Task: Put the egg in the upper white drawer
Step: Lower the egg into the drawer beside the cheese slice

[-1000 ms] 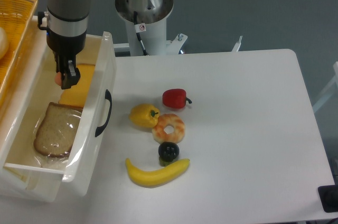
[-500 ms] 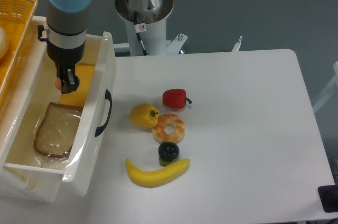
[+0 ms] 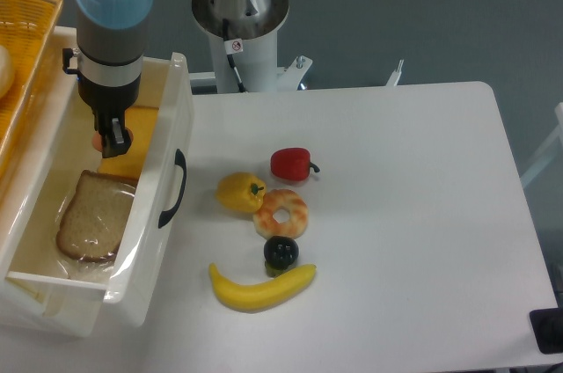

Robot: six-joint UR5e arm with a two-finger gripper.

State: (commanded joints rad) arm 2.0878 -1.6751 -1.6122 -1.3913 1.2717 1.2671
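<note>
Camera view. The tool [image 3: 107,138] hangs inside the drawer [image 3: 163,241], near its far end, fingers pointing down. The egg [image 3: 97,139] shows only as small orange patches on both sides of the fingers; the tool appears clamped on it. The egg sits above the drawer floor, over the cheese slice [image 3: 132,151]. Whether it already touches the cheese cannot be told from this angle.

Risks from here, as a judgement:
- Release from height: the egg is smooth and oval, so it would likely roll or bounce along the floor. Cause: opening before the egg is low.
- Landing on the cheese edge: an uneven seat could send the egg toward the bread [image 3: 91,216].
- Wall contact: the tool stands close to the left wall; a sideways move on withdrawal could strike the wall or the basket [image 3: 31,39] just beside it.

Containers:
- Drawer: holds the bread, wrapped in clear film, nearer the front, and the cheese slice behind it. Black handle on the side facing the bench [image 3: 413,215].
- Basket: at far left, mostly out of frame; a pale item at its edge cannot be identified.
</note>
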